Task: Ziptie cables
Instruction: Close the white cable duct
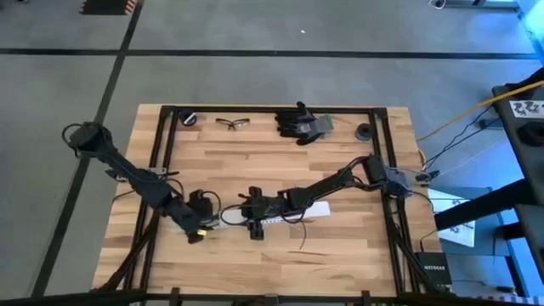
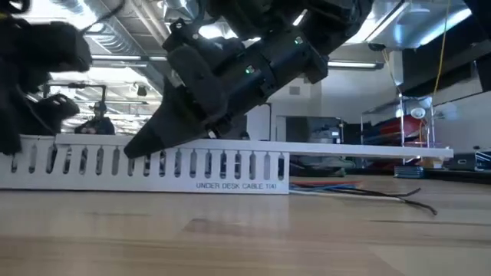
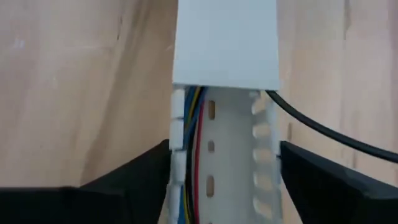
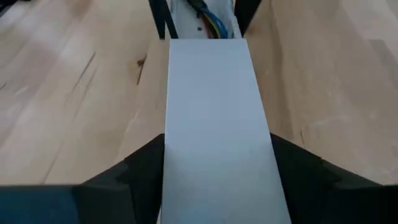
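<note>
Both arms reach inward; left claw (image 3: 221, 180) and right claw (image 4: 217, 174) spread, straddling white channel (image 2: 153, 165).

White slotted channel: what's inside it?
Inside the white slotted channel, coloured wires (blue, yellow, red, black) run lengthwise along one wall. The flat white cover hides the rest beyond its edge. A black cable exits through a side slot.

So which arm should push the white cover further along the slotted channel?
Right, probably: the right end effector sits astride the cover; the left end effector sits astride the open channel holding the cables, better for bracing.
</note>
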Robot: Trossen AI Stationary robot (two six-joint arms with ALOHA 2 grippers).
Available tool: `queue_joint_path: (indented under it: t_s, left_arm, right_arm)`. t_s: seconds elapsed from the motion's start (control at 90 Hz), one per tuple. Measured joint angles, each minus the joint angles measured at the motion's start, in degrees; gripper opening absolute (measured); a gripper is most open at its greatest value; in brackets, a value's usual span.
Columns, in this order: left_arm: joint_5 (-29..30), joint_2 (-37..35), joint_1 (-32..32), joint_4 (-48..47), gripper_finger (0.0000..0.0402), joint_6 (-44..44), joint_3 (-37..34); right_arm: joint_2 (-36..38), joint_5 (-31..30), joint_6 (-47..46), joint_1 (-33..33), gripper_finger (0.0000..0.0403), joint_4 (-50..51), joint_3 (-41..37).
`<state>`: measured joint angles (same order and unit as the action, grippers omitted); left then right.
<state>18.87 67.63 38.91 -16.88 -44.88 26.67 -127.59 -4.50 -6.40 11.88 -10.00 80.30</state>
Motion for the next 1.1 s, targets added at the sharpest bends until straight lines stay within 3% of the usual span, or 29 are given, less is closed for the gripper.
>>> queue_joint_path:
  t_s: [0.133,0.356,0.711,1.1]
  left_arm:
    - [5.89,0.46,4.07,3.05,0.0253,-3.00,-2.38]
    - [10.66,2.77,6.30,12.77,0.0238,-3.15,-6.34]
    - [11.98,6.50,4.18,20.02,0.0237,2.01,-7.75]
    - [12.62,7.39,2.87,21.93,0.0237,4.47,-7.73]
  right_arm:
    - [0.02,0.18,0.33,0.00,0.0225,0.03,-0.07]
    - [0.13,0.59,0.62,0.05,0.0225,0.38,-0.20]
    - [-0.02,0.58,-0.99,0.13,0.0225,-2.54,-0.53]
    - [-0.04,0.41,-2.17,0.13,0.0225,-2.55,-0.51]
